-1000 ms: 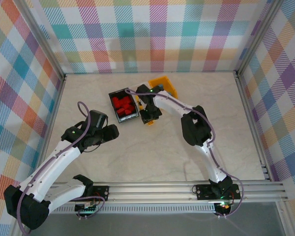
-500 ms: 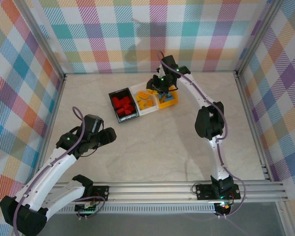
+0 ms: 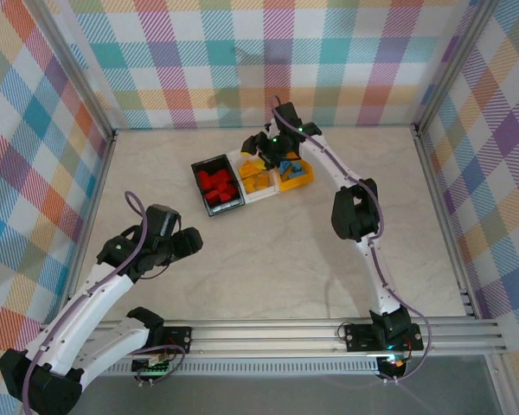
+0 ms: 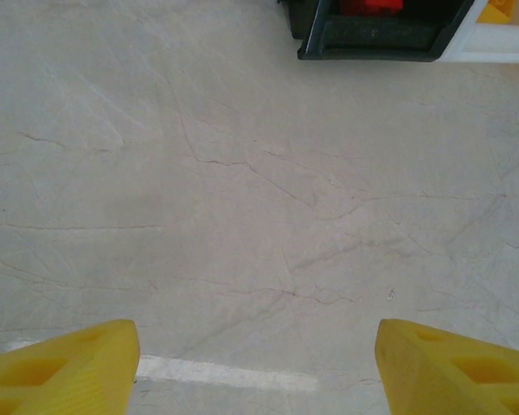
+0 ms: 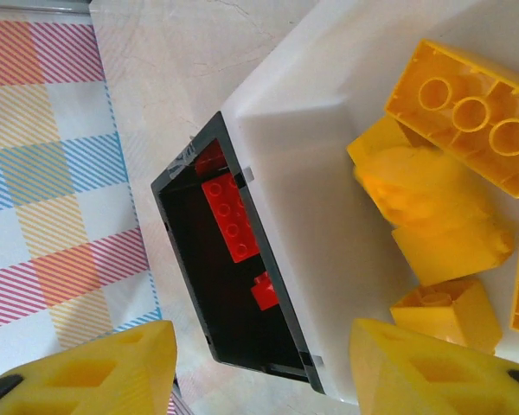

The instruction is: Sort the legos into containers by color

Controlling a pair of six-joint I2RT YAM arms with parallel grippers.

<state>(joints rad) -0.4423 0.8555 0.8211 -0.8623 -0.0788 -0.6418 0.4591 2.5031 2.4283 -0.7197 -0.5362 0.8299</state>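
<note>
Sorting appears complete or very near it: each colour sits in its own bin.

Overhead, the red bricks [image 3: 216,183] lie in the black bin [image 3: 196,180], the yellow-orange bricks [image 3: 258,178] in the white bin [image 3: 262,195], and the blue bricks [image 3: 287,167] in the yellow-orange bin [image 3: 300,183]. The tabletop [image 3: 277,259] around the bins reads bare, so I judge that no loose brick is left to collect, though the arm may hide a small one near the bins. The right gripper [image 5: 259,367] hangs over the white bin, fingers spread wide with nothing between them. The left gripper [image 4: 258,363] hovers well above bare tabletop well short of the black bin, fingers likewise apart and empty. What is left, at most, is pulling both arms back.
</note>
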